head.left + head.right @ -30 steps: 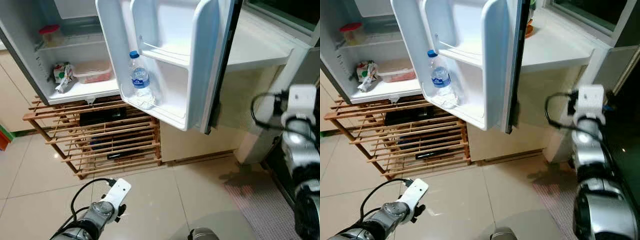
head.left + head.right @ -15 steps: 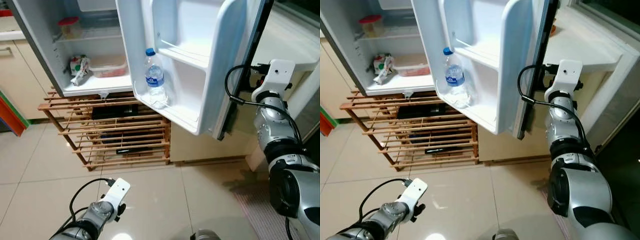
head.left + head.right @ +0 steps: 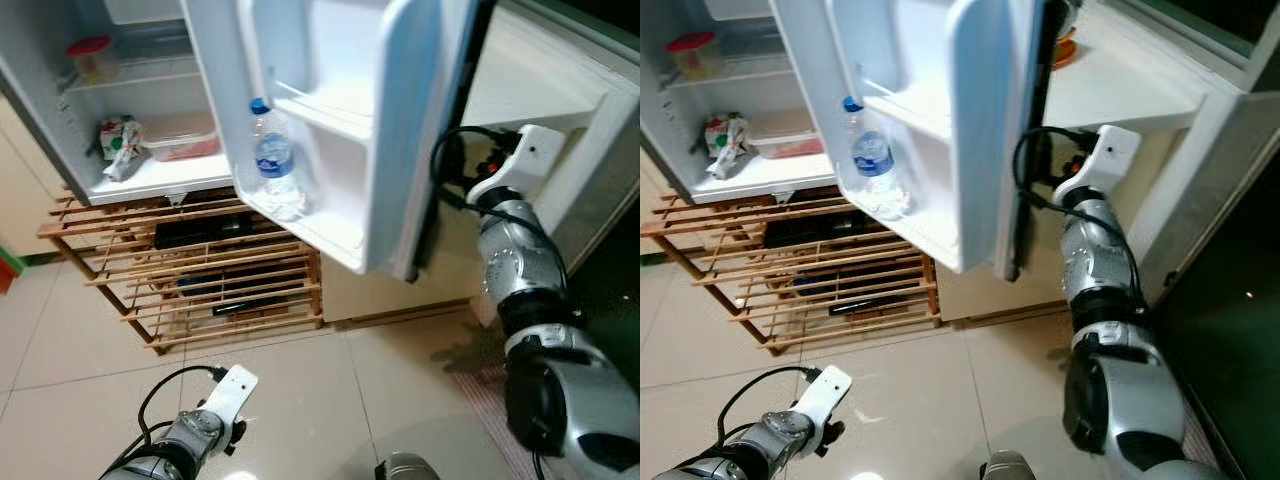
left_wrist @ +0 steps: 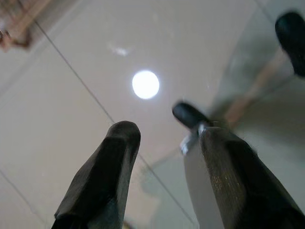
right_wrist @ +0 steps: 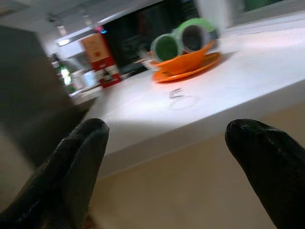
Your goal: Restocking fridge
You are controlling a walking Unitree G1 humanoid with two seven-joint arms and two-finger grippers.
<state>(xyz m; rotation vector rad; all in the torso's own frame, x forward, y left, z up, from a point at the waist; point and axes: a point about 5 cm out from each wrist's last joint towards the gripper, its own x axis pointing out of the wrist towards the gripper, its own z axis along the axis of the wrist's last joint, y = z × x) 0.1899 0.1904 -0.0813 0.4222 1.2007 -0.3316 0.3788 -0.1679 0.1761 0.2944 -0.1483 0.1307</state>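
Note:
The fridge stands open, its white door (image 3: pixel 400 130) swung out toward me. A clear water bottle (image 3: pixel 272 150) with a blue cap stands upright in the door's lower shelf. Inside on the fridge shelf (image 3: pixel 160 180) lie a crumpled packet (image 3: pixel 118 140) and a clear tub (image 3: pixel 180 145); a red-lidded jar (image 3: pixel 88 58) sits higher up. My right arm (image 3: pixel 525 160) is raised behind the door's outer edge, beside the counter. The right gripper (image 5: pixel 169 140) is open with nothing between its fingers. My left arm (image 3: pixel 225 400) hangs low over the floor, its gripper (image 4: pixel 167 136) open and empty.
A wooden slatted rack (image 3: pixel 200 290) holds dark items under the fridge. The white counter (image 3: pixel 1120 90) to the right carries an orange bowl (image 5: pixel 186 59) with green cups and a red carton (image 5: pixel 101 57). A mat (image 3: pixel 480 390) lies on the tiled floor at right.
My right arm has swung in from the far right and up to just behind the fridge door's edge. The head view has swayed. The left arm still hangs low.

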